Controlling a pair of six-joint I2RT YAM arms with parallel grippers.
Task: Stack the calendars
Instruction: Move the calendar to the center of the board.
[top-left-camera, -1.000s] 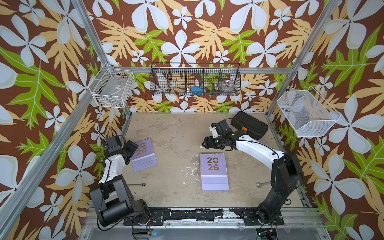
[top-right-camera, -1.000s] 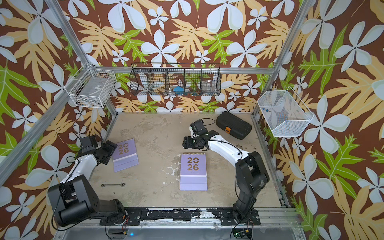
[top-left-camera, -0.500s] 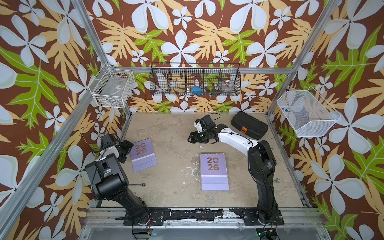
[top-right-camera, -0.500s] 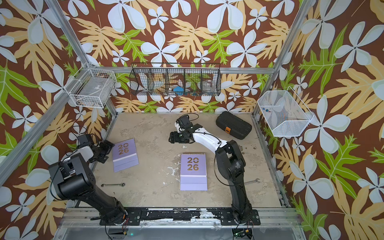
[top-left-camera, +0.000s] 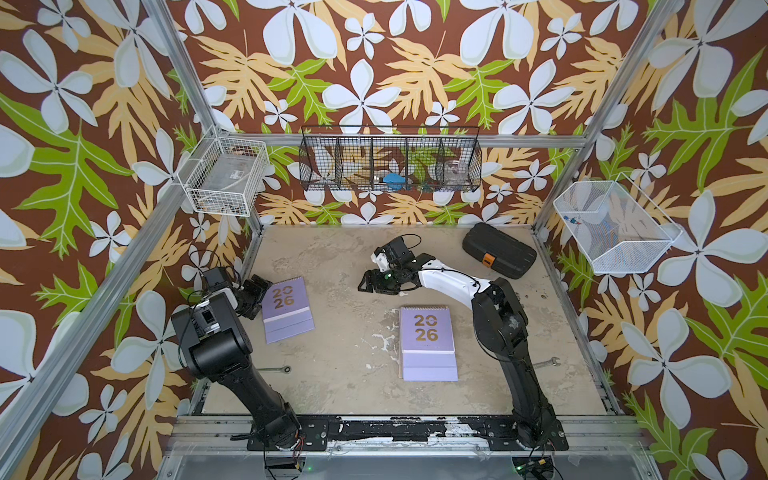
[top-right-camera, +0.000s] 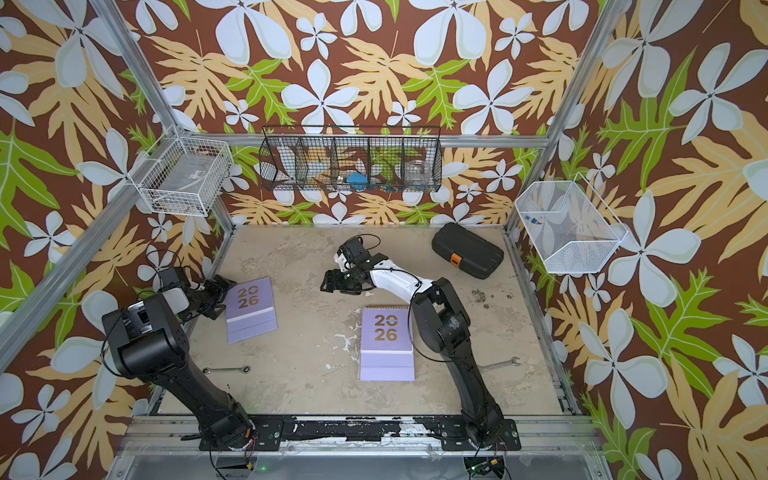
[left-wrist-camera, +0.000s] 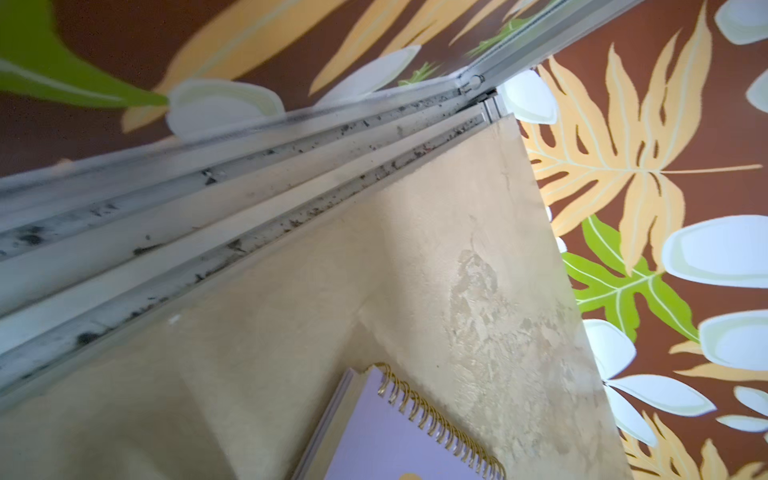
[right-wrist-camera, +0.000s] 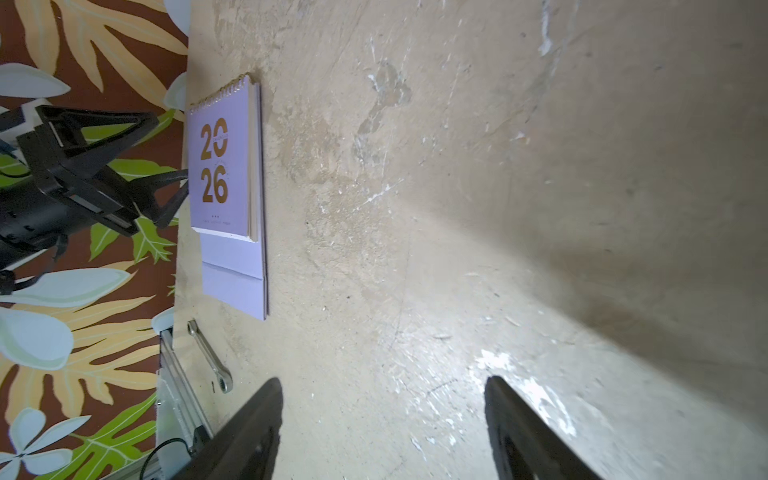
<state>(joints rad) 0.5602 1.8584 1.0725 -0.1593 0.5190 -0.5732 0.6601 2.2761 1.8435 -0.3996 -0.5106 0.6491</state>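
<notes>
Left hand, open and empty, sits just beside one lilac calendar; right hand, open, empty, near the other calendar.

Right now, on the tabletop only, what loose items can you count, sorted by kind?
Lilac calendars: 2 showing; whether others lie beneath cannot be told
Wrenches: 2
Black case: 1
Total: 5 visible
</notes>
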